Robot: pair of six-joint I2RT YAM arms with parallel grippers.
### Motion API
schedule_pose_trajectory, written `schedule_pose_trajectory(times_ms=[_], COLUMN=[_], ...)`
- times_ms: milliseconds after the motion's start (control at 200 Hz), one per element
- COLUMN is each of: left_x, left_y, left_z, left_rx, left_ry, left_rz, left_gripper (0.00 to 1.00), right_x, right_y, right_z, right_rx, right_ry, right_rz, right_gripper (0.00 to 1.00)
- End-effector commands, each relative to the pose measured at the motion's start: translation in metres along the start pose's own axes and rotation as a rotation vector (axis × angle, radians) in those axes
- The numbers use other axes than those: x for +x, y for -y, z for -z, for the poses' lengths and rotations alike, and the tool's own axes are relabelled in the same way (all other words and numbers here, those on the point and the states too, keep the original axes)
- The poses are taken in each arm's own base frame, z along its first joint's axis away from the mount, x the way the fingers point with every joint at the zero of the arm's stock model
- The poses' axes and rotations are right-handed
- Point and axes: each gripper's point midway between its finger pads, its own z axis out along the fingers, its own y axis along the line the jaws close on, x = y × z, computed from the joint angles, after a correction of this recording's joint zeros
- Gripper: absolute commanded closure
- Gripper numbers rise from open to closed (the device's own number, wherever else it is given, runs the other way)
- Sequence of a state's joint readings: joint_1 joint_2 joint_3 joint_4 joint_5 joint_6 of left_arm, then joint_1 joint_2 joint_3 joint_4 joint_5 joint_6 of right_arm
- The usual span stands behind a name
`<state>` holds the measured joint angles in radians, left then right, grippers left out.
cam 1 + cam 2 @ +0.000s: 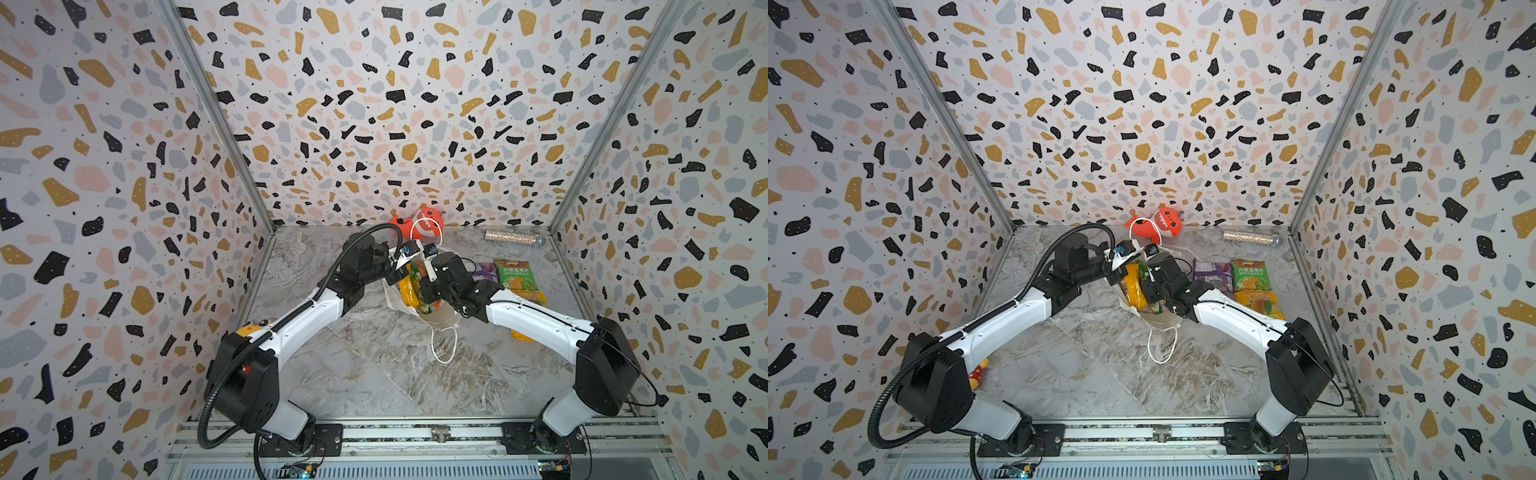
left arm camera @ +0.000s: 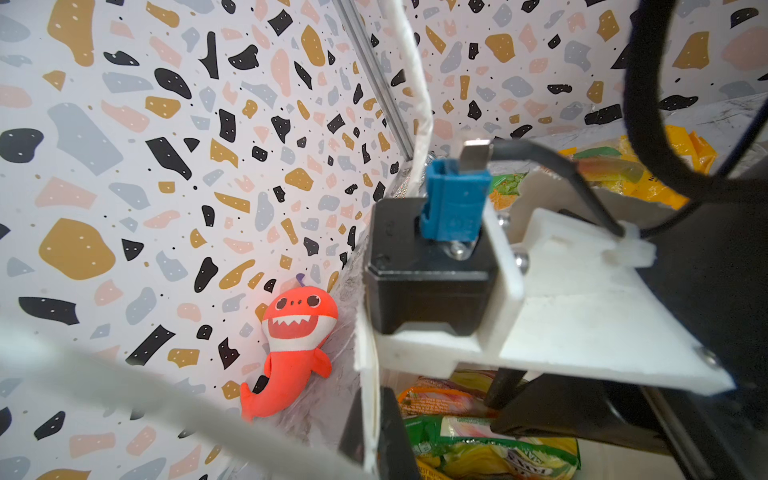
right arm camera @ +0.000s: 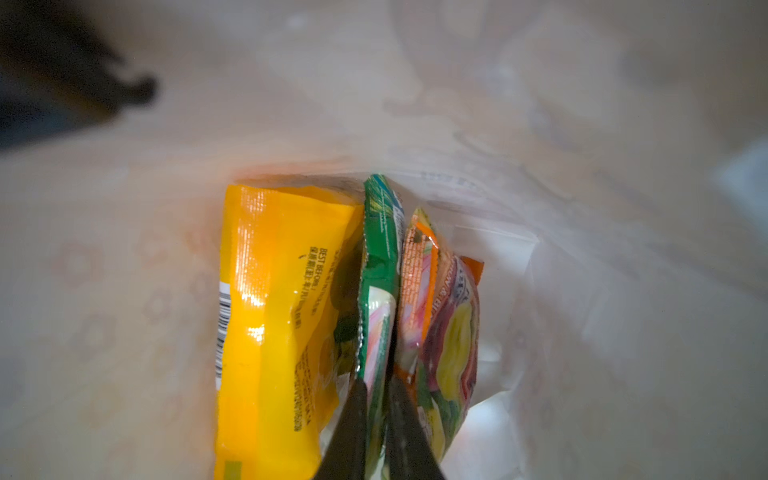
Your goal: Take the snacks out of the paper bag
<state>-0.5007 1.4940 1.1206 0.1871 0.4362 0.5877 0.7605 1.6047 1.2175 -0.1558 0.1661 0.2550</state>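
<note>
Now clamped with right jaws on the green packet [image 3: 380, 257], mid-frame inside the paper bag [image 1: 440, 319], pinching its rim with left jaws. Could drag the touching orange packet [image 3: 417, 270] along, or slip.

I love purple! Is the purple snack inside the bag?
No, the purple packet lies on the table, outside the paper bag.

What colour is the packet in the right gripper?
Green packet, clearest in the right wrist view.

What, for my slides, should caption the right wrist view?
Inside the paper bag, right gripper shut on green packet, between yellow packet and orange packet.
</note>
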Motion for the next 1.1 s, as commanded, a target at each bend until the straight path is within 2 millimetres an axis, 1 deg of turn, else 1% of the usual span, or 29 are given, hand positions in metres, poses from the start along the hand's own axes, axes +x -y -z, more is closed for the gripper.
schedule_pose_trajectory(times_ms=[0, 245, 275, 335, 370, 526, 681, 701, 796, 906, 1096], left_x=[-0.019, -0.019, -0.019, -0.019, -0.019, -0.020, -0.022, -0.028, -0.026, -0.028, -0.028], left_y=[-0.003, -0.003, -0.004, -0.003, -0.003, -0.003, -0.002, -0.006, -0.006, -0.007, -0.006], left_z=[0.002, 0.002, 0.002, 0.002, 0.002, 0.002, 0.003, 0.003, 0.002, 0.004, 0.003], left_rx=[-0.012, -0.012, -0.013, -0.012, -0.012, -0.009, -0.004, -0.018, -0.018, -0.021, -0.017], left_ry=[0.067, 0.065, 0.066, 0.067, 0.067, 0.069, 0.077, 0.099, 0.096, 0.099, 0.101], left_rz=[-0.032, -0.031, -0.032, -0.033, -0.033, -0.030, -0.029, -0.042, -0.039, -0.041, -0.039], left_gripper=[1.00, 1.00, 1.00, 1.00, 1.00, 1.00, 1.00, 1.00, 1.00, 1.00, 1.00], right_x=[-0.018, -0.026, -0.027, -0.029, -0.028, -0.028, -0.026, -0.026, -0.021, -0.019, -0.015], right_y=[-0.001, 0.000, 0.002, 0.008, 0.010, 0.019, 0.022, 0.021, 0.021, 0.019, 0.026], right_z=[0.005, 0.013, 0.014, 0.015, 0.013, 0.006, -0.003, -0.005, -0.015, -0.019, -0.028], right_rx=[-0.010, -0.006, 0.004, 0.033, 0.033, 0.038, 0.050, 0.049, 0.053, 0.047, 0.093], right_ry=[0.050, 0.076, 0.076, 0.079, 0.080, 0.077, 0.083, 0.081, 0.053, 0.054, 0.045], right_rz=[-0.001, -0.006, -0.008, -0.018, -0.019, -0.051, -0.063, -0.061, -0.059, -0.063, -0.072], right_gripper=[0.99, 0.99, 0.95, 0.81, 0.75, 0.68, 0.66, 0.66, 0.65, 0.64, 0.64])
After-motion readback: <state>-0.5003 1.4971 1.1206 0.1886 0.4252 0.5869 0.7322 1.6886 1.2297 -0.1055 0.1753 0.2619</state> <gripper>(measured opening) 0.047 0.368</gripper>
